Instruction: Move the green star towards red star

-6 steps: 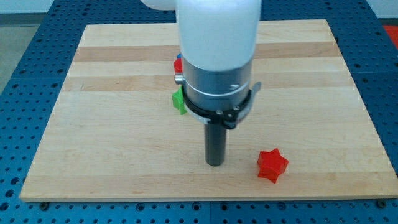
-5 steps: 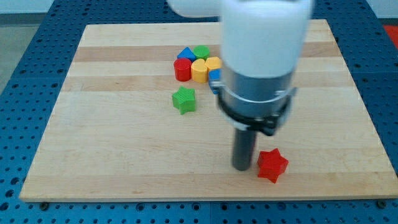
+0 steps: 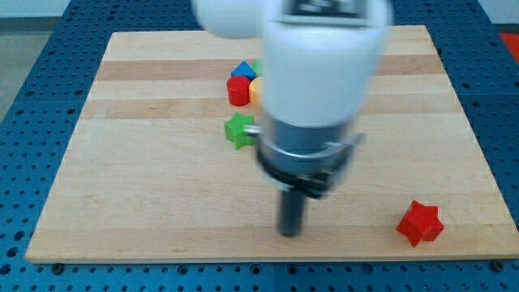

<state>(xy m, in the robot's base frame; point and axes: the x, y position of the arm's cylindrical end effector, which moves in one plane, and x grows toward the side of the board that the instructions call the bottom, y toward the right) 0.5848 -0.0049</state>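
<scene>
The green star (image 3: 239, 130) lies on the wooden board (image 3: 146, 178), left of centre, partly behind the arm's body. The red star (image 3: 420, 223) lies near the board's bottom right corner. My tip (image 3: 289, 233) rests on the board near the bottom edge, below and to the right of the green star and well to the left of the red star. It touches neither block.
A cluster of blocks sits above the green star: a red block (image 3: 238, 91), a blue block (image 3: 242, 71) and a yellow block (image 3: 256, 90), partly hidden by the arm. The blue perforated table (image 3: 32, 97) surrounds the board.
The red star has slid right, from beside the tip to the bottom right corner. My tip swung right to the red star, then back left. The green star has not moved.
</scene>
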